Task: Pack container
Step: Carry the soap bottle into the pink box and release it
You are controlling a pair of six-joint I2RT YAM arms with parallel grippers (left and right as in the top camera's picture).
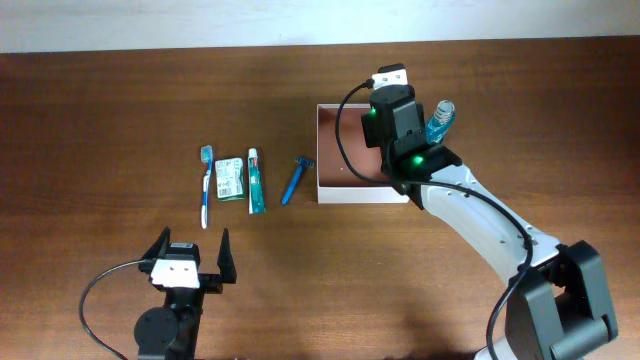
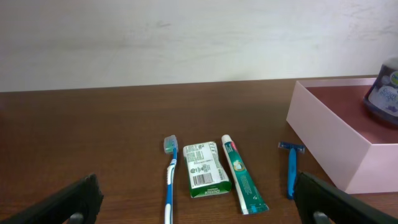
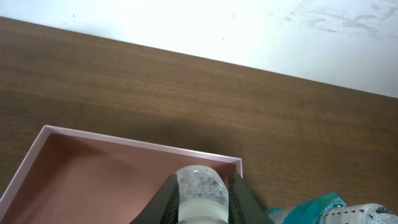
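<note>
The container (image 1: 345, 165) is a shallow white box with a reddish-brown inside, right of centre on the table; it also shows in the left wrist view (image 2: 336, 134) and the right wrist view (image 3: 93, 174). My right gripper (image 1: 390, 118) hangs over its far right corner, shut on a dark, labelled bottle with a frosted clear top (image 3: 200, 186). A toothbrush (image 1: 207, 185), a green-and-white packet (image 1: 230, 178), a toothpaste tube (image 1: 256, 180) and a blue razor (image 1: 294, 180) lie in a row left of the container. My left gripper (image 1: 190, 255) is open and empty, nearer the front than that row.
A blue bottle (image 1: 441, 122) lies just outside the container's right wall and shows teal in the right wrist view (image 3: 311, 208). A dark bottle shape (image 2: 385, 93) shows over the container at the right edge of the left wrist view. A white wall stands behind the table.
</note>
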